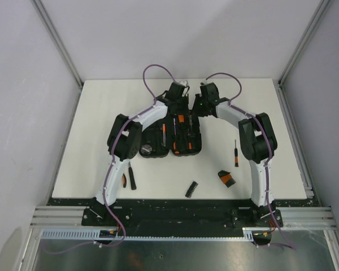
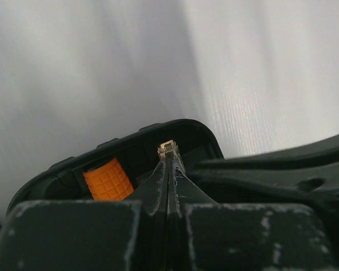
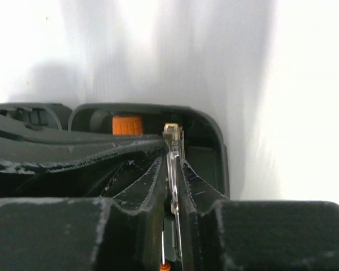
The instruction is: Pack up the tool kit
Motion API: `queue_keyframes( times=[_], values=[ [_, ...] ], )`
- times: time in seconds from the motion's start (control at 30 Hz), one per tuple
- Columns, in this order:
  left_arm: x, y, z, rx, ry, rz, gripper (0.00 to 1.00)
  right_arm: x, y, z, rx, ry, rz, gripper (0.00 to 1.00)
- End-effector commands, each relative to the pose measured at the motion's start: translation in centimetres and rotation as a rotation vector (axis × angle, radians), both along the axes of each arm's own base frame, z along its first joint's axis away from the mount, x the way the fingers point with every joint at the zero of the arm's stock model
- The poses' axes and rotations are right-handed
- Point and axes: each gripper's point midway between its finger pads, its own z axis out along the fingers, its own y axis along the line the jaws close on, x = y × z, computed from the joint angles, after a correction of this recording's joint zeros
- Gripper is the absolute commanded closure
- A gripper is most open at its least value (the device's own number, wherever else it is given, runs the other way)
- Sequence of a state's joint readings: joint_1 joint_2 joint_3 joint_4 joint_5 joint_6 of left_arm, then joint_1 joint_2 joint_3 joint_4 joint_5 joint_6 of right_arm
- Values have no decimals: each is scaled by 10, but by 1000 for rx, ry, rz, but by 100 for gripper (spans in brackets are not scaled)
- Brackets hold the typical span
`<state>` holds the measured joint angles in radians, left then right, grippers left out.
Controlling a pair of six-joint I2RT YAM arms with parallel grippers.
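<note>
left gripper – fingers pressed together, at far rim of tool kit | right gripper – opening slightly over thin tool (metal-tipped) at same rim

case rim partly hidden, loose tools — indistinct

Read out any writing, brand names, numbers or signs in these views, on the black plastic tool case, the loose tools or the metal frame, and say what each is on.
No text can be read anywhere.
Black hinged plastic case: no legible marking in any view.
Small black-and-orange screwdriver and the other loose tools: too small to tell.
Slotted grey strip on the metal frame: only slots, no numbers visible.
</note>
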<state>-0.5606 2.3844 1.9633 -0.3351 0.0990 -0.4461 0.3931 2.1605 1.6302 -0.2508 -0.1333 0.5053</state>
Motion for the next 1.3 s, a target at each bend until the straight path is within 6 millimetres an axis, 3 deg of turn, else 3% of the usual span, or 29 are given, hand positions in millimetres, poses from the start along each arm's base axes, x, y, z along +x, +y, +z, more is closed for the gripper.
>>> queue_keyframes(
  times=[0.0, 0.07, 0.17, 0.33, 0.5, 0.8, 1.27],
  values=[
    [-44, 12, -62, 91, 219, -28, 98, 30, -16, 63, -9, -224, -47, 78],
    [-43, 11, -61, 79, 223, -27, 98, 31, -19, 73, -14, -256, -45, 74],
    [-42, 9, -60, 69, 225, -31, 98, 32, -13, 73, 6, -248, 7, 72],
    [-41, 9, -61, 66, 230, -28, 98, 29, 3, 48, 27, -152, 83, 83],
    [-40, 10, -60, 67, 226, -22, 99, 26, 6, 27, 1, -90, 92, 93],
    [-37, 13, -57, 68, 219, -14, 100, 18, -11, 6, -50, -28, 25, 96],
    [-38, 10, -58, 58, 225, -21, 100, 8, 5, -19, 4, 53, 100, 95]
  ],
)
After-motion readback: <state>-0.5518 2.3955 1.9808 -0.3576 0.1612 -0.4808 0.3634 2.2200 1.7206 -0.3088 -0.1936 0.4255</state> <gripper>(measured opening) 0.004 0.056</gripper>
